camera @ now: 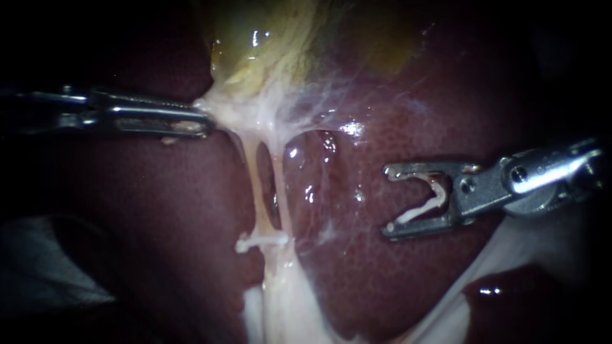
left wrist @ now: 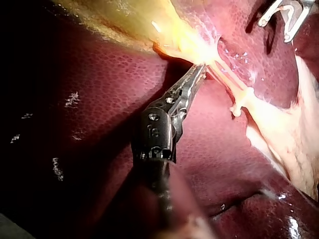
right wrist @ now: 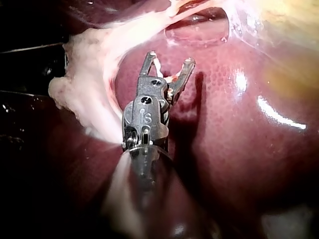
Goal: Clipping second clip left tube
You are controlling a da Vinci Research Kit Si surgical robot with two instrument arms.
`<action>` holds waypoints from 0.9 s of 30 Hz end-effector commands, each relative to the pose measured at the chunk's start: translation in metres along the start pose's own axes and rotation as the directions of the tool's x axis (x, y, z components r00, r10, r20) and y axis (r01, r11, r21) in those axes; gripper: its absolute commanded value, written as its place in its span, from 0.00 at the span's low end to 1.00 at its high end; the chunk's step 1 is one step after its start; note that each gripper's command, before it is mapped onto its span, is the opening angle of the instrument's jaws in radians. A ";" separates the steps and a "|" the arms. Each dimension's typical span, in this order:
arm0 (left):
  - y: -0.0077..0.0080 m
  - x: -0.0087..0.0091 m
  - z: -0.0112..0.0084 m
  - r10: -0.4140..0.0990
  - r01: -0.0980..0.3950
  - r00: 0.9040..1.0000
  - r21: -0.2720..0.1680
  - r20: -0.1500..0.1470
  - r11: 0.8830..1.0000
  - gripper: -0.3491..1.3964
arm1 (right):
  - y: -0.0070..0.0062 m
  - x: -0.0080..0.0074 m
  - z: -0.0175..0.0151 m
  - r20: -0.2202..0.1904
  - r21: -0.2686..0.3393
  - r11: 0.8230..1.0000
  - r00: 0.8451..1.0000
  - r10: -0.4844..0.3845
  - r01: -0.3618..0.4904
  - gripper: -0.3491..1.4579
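While your left instrument's hand (camera: 205,124) clamps the pale tissue (camera: 236,109), the left tube (camera: 255,185), soft, thin and slippery, stands taut above its clip (camera: 261,241); straddle it there with your right instrument's hand (camera: 390,200), wide and carrying a loaded clip (camera: 426,202).

Two instruments show: the left instrument (camera: 205,124) and the right instrument (camera: 387,200). Two tubes run side by side, the left tube (camera: 254,185) and the right tube (camera: 280,185). There are two white clips (one seated clip (camera: 261,241) at the tubes, one loaded clip (camera: 424,205) inside the right instrument's tool). One gallbladder (camera: 274,44), one liver (camera: 159,216).
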 end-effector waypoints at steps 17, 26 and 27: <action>0.0006 -0.0002 0.0008 0.008 -0.008 1.000 0.011 -0.006 1.000 0.00 | 0.0000 0.0033 0.0104 -0.164 0.163 0.970 0.964 0.208 -0.182 0.47; 0.0007 -0.0003 0.0009 0.008 -0.008 1.000 0.015 -0.007 1.000 0.00 | 0.0013 0.0014 0.0158 -0.162 0.222 0.944 0.945 0.284 -0.245 0.47; 0.0007 -0.0003 0.0009 0.008 -0.008 1.000 0.015 -0.007 1.000 0.00 | 0.0015 0.0010 0.0161 -0.160 0.228 0.941 0.943 0.291 -0.251 0.47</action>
